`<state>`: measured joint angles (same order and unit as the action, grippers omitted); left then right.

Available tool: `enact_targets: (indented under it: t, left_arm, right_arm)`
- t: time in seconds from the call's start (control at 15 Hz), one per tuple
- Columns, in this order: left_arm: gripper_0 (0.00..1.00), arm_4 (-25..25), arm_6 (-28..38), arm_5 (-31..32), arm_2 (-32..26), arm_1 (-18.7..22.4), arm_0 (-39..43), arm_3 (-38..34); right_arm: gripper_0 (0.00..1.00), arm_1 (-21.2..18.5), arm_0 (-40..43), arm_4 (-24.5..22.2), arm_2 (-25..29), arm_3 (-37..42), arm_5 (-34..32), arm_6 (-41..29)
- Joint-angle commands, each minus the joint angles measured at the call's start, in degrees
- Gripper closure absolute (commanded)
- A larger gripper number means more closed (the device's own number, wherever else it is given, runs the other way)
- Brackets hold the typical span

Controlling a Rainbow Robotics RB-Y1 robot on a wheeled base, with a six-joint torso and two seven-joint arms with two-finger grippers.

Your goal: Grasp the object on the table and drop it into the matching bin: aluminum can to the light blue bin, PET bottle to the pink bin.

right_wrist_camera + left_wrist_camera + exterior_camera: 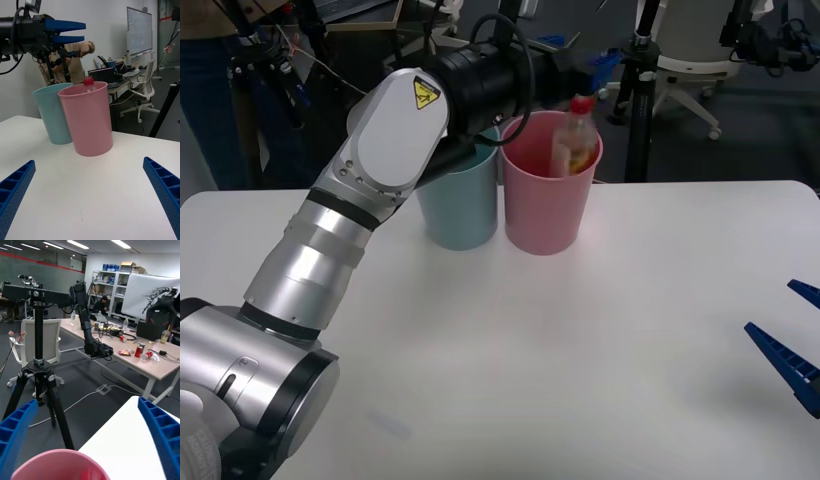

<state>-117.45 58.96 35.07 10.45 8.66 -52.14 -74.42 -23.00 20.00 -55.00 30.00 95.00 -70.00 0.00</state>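
We judged the task nearly done: the PET bottle (575, 140), in the upper middle of the front view, was dropping into the pink bin (546, 205). Our left gripper (67, 32) hung spread above it, holding nothing; our right gripper (90, 202) waited, fingers apart, lower right.

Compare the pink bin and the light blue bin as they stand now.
The round pink plastic bin has the small clear red-capped bottle at its mouth, partly inside; nothing shows at the round light blue plastic bin's mouth. The open left claw is above the pink bin; the left arm hides part of the blue bin's rim. Both are tall, tapered, upright and side by side on the white table.
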Motion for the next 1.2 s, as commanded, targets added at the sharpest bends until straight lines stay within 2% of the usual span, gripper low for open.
enact_targets:
  t: [0.07, 0.67, 0.93, 1.07, 1.2]
  left_arm:
    - [0.00, 0.4, 0.0, 0.0, 0.0, 0.0, 0.0, 0.1]
    - [0.00, 2.4, -1.3, 0.0, 0.0, 0.0, 0.0, 0.0]
    - [0.00, 7.9, -7.5, 0.6, -0.4, 1.4, 0.1, 0.0]
    - [0.00, 11.0, -8.7, 5.1, -1.7, 3.0, 0.2, 0.0]
    - [0.00, 15.2, -12.9, 7.1, -2.0, 5.4, 0.6, 0.0]
  right_arm:
    - [0.00, 0.0, 0.0, 0.0, 0.0, 0.0, 0.0, 0.0]
    - [0.00, 0.0, 0.0, 0.0, 0.0, 0.0, 0.0, 0.0]
    - [0.00, 0.0, 0.0, 0.0, 0.0, 0.0, 0.0, 0.0]
    - [0.00, 0.0, 0.0, 0.0, 0.0, 0.0, 0.0, 0.0]
    - [0.00, 0.0, 0.0, 0.0, 0.0, 0.0, 0.0, 0.0]
